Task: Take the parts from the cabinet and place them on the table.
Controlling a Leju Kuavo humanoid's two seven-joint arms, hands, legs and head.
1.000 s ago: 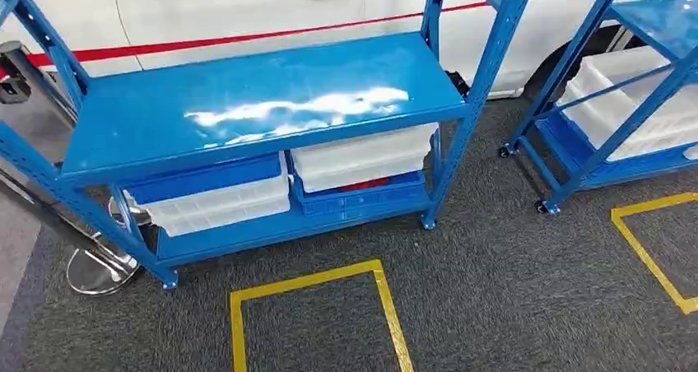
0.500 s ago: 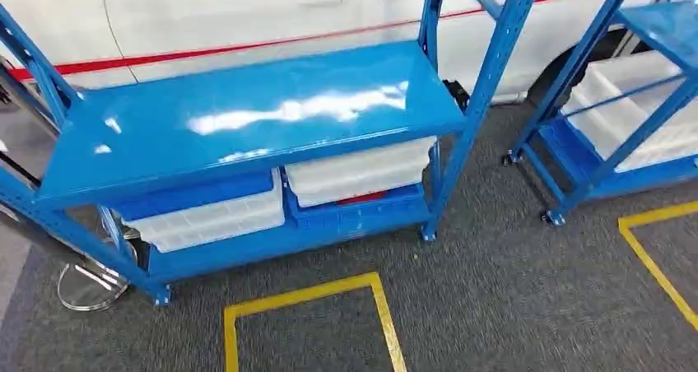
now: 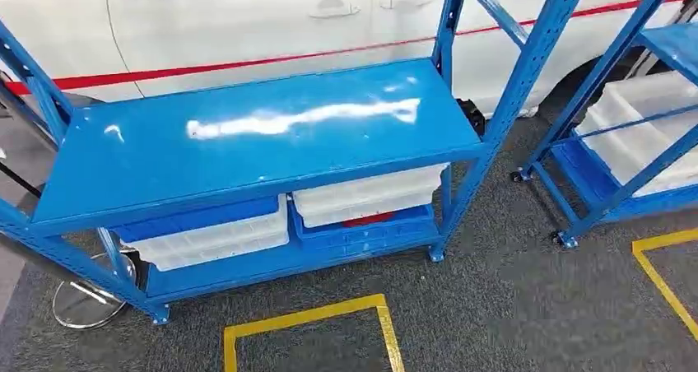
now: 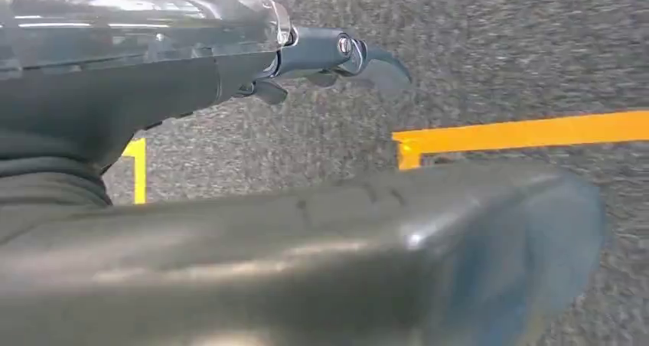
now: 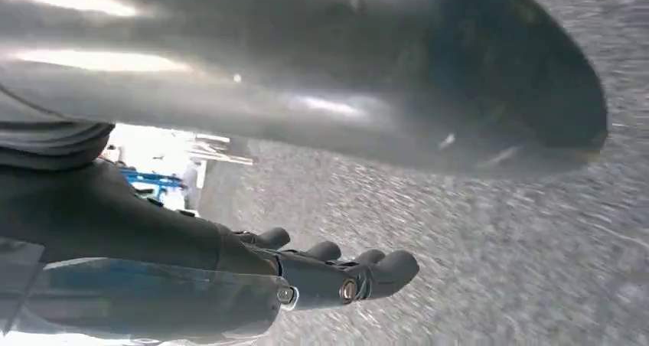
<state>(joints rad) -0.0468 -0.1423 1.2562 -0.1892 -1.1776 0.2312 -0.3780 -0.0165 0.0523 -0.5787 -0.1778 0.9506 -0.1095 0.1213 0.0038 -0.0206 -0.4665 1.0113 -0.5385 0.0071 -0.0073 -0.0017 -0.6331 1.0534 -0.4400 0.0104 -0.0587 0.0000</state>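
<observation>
The approach step is judged in hand. The blue cabinet (image 3: 247, 141) is faced; white bins (image 3: 366, 195) are stored beneath its upper shelf, their parts unseen. The left hand (image 4: 321, 59) and right hand (image 5: 337, 273) are hung empty, fingers loosely extended. Next, a reach is called for.

- The cabinet (image 3: 255, 141) is bright blue.
- The bins (image 3: 366, 195) are white, some blue.
- The carpet (image 3: 510, 306) is speckled dark grey with yellow tape (image 3: 309, 316).
- The car (image 3: 247, 26) is white with a red stripe.
</observation>
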